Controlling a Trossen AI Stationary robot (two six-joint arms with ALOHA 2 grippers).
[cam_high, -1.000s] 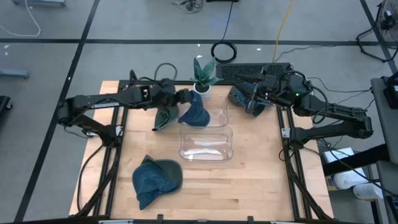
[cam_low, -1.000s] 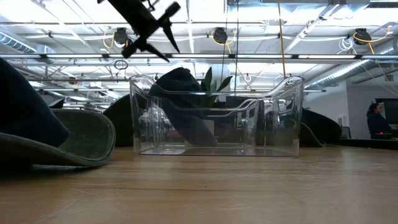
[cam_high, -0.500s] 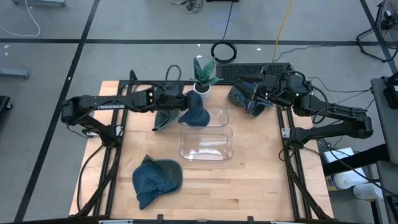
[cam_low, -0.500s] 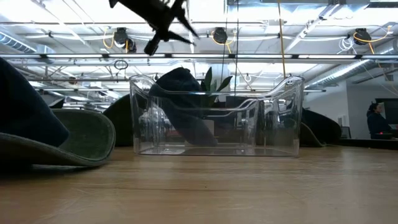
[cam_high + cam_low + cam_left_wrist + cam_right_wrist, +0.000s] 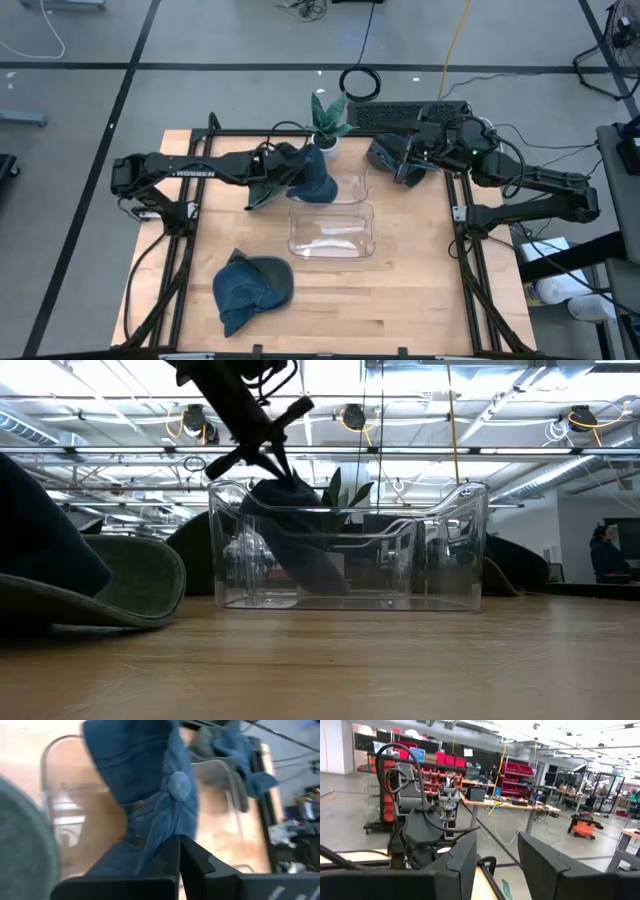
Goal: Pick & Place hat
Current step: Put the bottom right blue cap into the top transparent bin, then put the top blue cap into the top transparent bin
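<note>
A blue corduroy hat [image 5: 316, 182] [image 5: 300, 535] [image 5: 145, 765] sits in the farther of two clear bins [image 5: 330, 250] [image 5: 450, 540], leaning on the bin's left wall. My left gripper [image 5: 293, 168] [image 5: 272, 460] [image 5: 179, 852] is at the hat's top, on its left side, fingers together. My right gripper [image 5: 405, 165] [image 5: 497, 855] waits open by the table's far right corner, over another blue hat [image 5: 385, 152]. My left gripper touches the blue hat's crown [image 5: 152, 840] below its top button, cloth bunched against the outer side of one finger [image 5: 170, 855]. The fingers come slanting down from the table's left. Nothing shows between them. The hat stays leaning in the bin.
A third blue hat [image 5: 250, 288] [image 5: 90, 580] lies near the table's near left edge. A dark green hat [image 5: 262, 188] lies under my left arm. A potted plant [image 5: 326, 118] [image 5: 340, 490] stands just beyond the farther bin. The nearer bin holds nothing.
My left gripper has moved toward the table's right and down, from beside and above the blue hat onto its top. The hat has kept its place in the bin.
</note>
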